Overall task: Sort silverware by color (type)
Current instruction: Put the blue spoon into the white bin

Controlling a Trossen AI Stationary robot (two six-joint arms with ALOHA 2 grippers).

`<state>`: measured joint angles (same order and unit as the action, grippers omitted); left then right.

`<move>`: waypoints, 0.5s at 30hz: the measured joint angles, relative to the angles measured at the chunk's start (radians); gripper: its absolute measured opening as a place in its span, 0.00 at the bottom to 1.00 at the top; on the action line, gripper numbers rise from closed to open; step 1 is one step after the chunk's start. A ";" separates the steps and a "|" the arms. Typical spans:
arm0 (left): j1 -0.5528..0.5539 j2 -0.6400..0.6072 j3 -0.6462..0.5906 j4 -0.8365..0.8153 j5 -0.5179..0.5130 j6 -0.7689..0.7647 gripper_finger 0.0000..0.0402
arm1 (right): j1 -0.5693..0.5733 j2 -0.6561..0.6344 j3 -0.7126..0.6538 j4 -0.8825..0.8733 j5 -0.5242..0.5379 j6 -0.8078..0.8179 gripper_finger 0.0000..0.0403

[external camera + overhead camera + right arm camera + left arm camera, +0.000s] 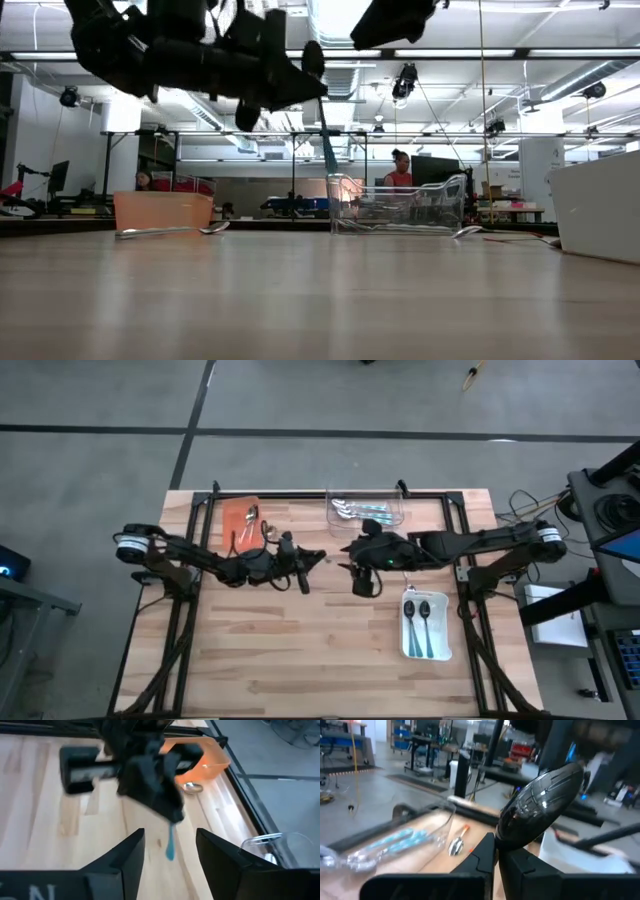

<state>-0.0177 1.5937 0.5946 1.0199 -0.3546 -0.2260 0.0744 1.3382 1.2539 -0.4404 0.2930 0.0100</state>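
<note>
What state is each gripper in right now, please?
Left gripper: closed on a teal-handled spoon, held above the table.
Right gripper: open, holding nothing, facing the left gripper mid-table.

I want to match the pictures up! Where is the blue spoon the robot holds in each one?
High view: too small to see, at the left hand, mid-table.
Low view: blue spoon hangs upper centre.
Left wrist view: its bowl, right of centre.
Right wrist view: its handle, centre.
Shared landmark: clear tray.
</note>
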 joint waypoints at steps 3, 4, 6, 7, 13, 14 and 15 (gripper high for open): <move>0.000 -0.049 -0.001 0.004 0.000 0.001 0.00 | 0.015 -0.029 -0.077 0.089 0.014 0.017 0.40; 0.000 -0.062 -0.001 0.005 -0.001 0.002 0.00 | 0.021 -0.034 -0.106 0.135 0.033 0.017 0.40; 0.000 -0.084 -0.001 0.007 -0.002 0.003 0.00 | 0.033 -0.041 -0.172 0.238 0.096 0.003 0.39; 0.000 -0.092 -0.001 0.007 -0.002 0.003 0.00 | 0.039 -0.040 -0.205 0.297 0.132 -0.005 0.39; 0.001 -0.110 -0.001 0.011 -0.010 0.000 0.00 | 0.059 0.020 -0.345 0.692 0.276 -0.053 0.37; 0.000 -0.110 -0.001 0.012 -0.021 0.000 0.00 | 0.059 0.039 -0.354 0.734 0.284 -0.055 0.37; 0.000 -0.110 -0.001 0.013 -0.029 0.000 0.00 | 0.059 0.057 -0.356 0.778 0.285 -0.056 0.37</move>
<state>-0.0174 1.4837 0.5934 1.0326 -0.3838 -0.2263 0.1330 1.3952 0.8983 0.3381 0.5778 -0.0465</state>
